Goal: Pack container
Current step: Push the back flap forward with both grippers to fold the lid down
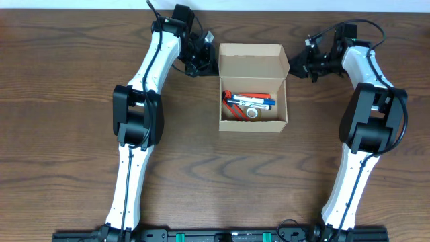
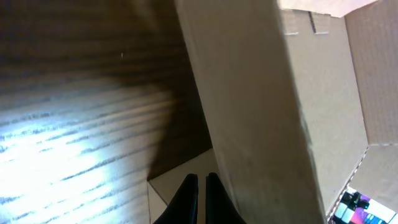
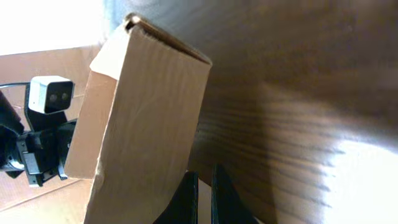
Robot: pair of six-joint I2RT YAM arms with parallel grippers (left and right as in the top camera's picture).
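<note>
While the container sits open in the middle of the desk, its lid raised at the back, pens and a tape roll lie inside. The left pincer is clenched empty beside its rear left corner. The right pincer is clenched likewise at the rear right, though whether either touches cardboard is hard to tell.

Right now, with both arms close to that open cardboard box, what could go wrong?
The left gripper and right gripper are both shut, beside the container's far corners. Pushing unevenly on the raised lid could slide or twist the light box instead of folding the flap. A hard shove might also tip it, jostling the pens and tape roll inside.
</note>
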